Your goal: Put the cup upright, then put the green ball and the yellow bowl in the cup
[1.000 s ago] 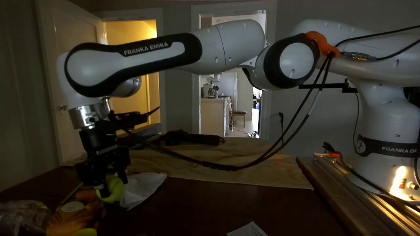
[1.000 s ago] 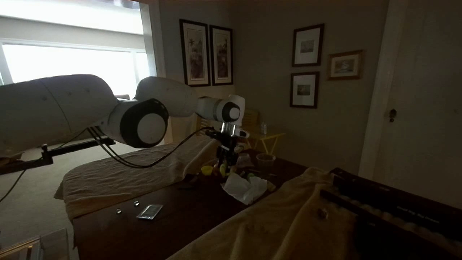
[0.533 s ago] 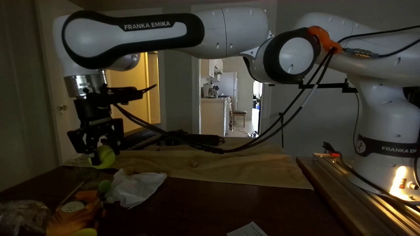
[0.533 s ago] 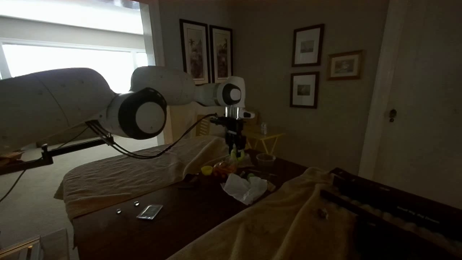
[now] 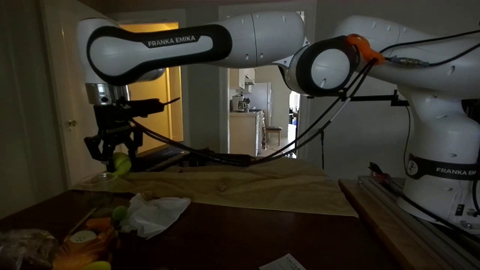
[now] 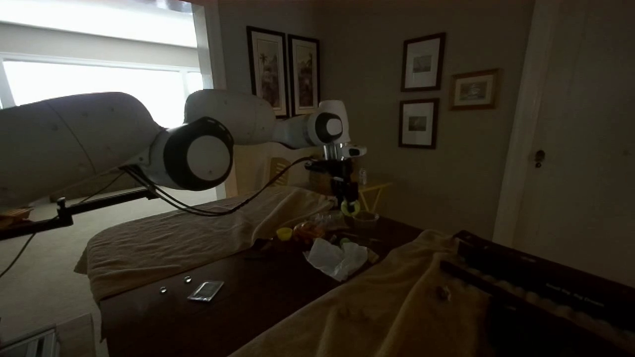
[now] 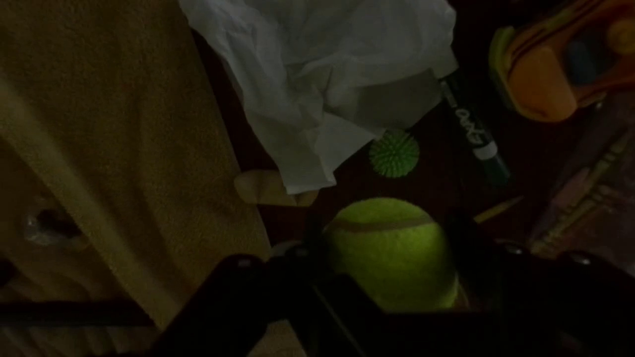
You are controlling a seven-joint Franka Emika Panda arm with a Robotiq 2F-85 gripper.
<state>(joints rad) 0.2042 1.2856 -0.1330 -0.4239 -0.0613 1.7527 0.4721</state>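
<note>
My gripper (image 5: 120, 160) is shut on a yellow-green tennis ball (image 7: 392, 258) and holds it in the air. The fingers press on both sides of it in the wrist view. A clear plastic cup (image 6: 366, 220) stands upright, mouth up, on the table; its rim also shows faintly in an exterior view (image 5: 99, 177). The ball (image 6: 350, 208) is above and beside the cup's rim, apparently not over its middle. A small yellow bowl (image 6: 284, 234) stands on the table beside the orange toy. A small green spiky ball (image 7: 394, 153) lies by the white paper.
Crumpled white paper (image 5: 157, 213), an orange toy (image 5: 84, 245) and a clear plastic bag (image 5: 28, 243) lie on the table. A marker (image 7: 474, 130) and a thin stick (image 7: 497, 209) lie near the spiky ball. A tan towel (image 5: 243, 191) covers one side of the table.
My gripper has lifted the tennis ball from low beside the orange toy and the paper, then carried it across toward the clear cup. The small green spiky ball is now uncovered.
</note>
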